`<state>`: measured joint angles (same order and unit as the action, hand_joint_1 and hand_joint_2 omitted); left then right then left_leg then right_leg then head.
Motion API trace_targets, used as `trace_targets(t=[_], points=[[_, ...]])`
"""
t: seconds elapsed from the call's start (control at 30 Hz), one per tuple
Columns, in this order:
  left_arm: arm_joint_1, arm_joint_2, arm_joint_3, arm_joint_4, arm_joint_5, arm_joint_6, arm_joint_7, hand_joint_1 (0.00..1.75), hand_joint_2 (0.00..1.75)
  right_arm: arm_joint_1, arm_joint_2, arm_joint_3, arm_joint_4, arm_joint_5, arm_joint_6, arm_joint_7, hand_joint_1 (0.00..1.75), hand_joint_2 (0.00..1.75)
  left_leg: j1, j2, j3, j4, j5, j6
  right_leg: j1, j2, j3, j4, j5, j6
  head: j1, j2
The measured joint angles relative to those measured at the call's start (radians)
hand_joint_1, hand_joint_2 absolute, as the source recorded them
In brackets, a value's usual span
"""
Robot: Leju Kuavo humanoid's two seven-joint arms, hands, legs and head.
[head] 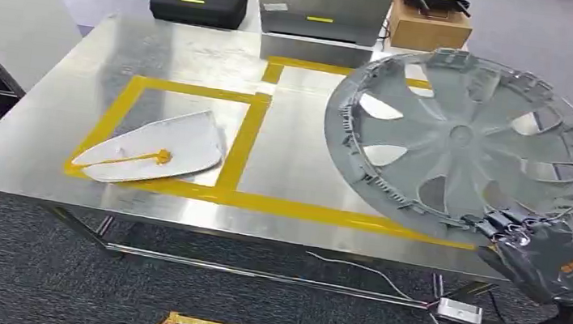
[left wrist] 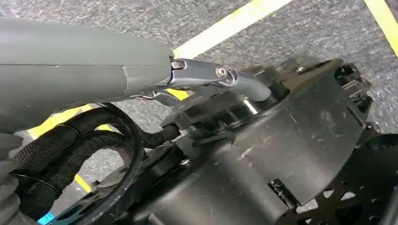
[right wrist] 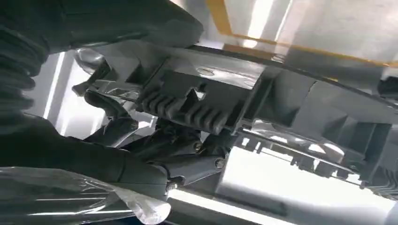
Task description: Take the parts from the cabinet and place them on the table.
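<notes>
Honestly, I'm wary: right hand point(head: 538, 248) pinches only the rim of the grey plastic hubcap point(head: 461, 141) tilted over the steel table point(head: 63, 96), could slip; left hand's point(left wrist: 220, 79) grasp I can't tell.

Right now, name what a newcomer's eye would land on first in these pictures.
First, the big grey wheel cover, held tilted over the right side of the metal table, gripped at its lower rim by the right hand. Next, the white curved panel lying flat inside the yellow-taped square on the table's left.
</notes>
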<state>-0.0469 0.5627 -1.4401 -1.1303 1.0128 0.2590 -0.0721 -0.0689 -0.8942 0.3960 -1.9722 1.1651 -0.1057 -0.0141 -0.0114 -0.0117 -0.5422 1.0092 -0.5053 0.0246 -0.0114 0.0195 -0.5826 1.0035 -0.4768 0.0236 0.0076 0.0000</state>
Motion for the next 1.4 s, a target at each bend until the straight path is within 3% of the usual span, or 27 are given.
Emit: trace_targets(t=[0.27,0.53,0.9,1.4], points=[[0.000,0.000,0.020,0.018,-0.046,-0.035,0.011,0.00,1.75,-0.046,0.000,0.080,0.025,0.029,-0.058,-0.005,1.75,1.75,0.000,0.000,0.000,0.000,0.000,0.000,0.000,0.000,0.000,0.000,0.000,0.000,0.000,0.000],[0.019,-0.002,0.064,0.024,-0.110,-0.061,0.043,0.00,1.75,-0.011,-0.004,0.116,0.047,-0.090,-0.060,-0.018,1.75,1.75,0.000,0.000,0.000,0.000,0.000,0.000,0.000,-0.001,0.000,0.000,0.000,0.000,0.000,0.000],[0.051,-0.003,0.112,0.024,-0.134,-0.045,0.059,0.00,1.75,0.124,0.021,0.027,0.093,-0.098,-0.078,0.018,1.75,1.75,0.000,0.000,-0.002,0.000,0.000,0.000,0.000,0.000,-0.002,0.000,0.000,0.000,0.000,0.000],[0.066,0.005,0.124,0.014,-0.132,-0.032,0.060,0.00,1.75,0.176,0.024,-0.048,0.130,-0.072,-0.073,0.012,1.75,1.75,0.000,0.000,-0.003,0.000,0.000,0.000,0.000,0.000,-0.002,0.000,0.000,0.000,0.000,0.000]])
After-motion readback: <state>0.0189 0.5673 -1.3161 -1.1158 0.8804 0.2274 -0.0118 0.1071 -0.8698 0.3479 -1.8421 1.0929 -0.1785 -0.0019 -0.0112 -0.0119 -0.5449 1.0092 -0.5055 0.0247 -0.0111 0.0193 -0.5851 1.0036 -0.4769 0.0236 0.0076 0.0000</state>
